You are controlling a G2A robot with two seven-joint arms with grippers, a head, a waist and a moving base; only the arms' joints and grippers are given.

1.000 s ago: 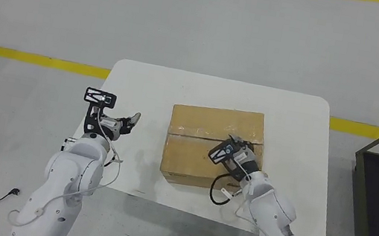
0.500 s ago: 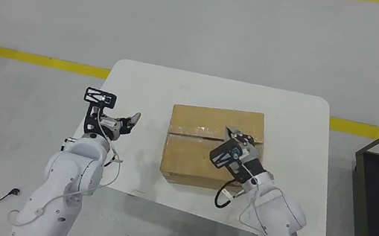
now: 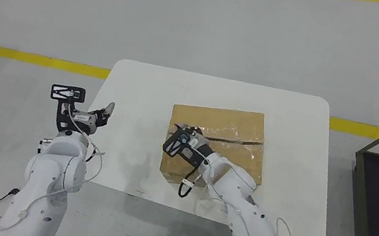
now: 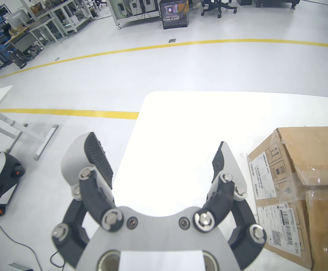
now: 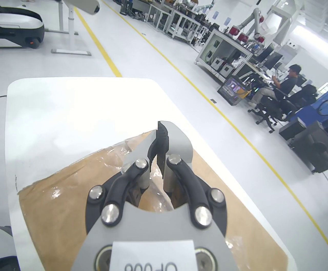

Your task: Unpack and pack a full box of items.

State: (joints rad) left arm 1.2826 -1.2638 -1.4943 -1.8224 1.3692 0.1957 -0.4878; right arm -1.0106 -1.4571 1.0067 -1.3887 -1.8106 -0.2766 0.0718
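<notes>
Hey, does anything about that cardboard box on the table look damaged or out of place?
Only slightly. The clear tape along the top seam of the cardboard box is wrinkled and puckered, and the box's top corner looks creased. The box is closed and sits flat on the table; nothing has spilled.

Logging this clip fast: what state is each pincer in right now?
Left pincer: open, empty, beside the cardboard box.
Right pincer: closed, holding nothing, above the box's top.
</notes>
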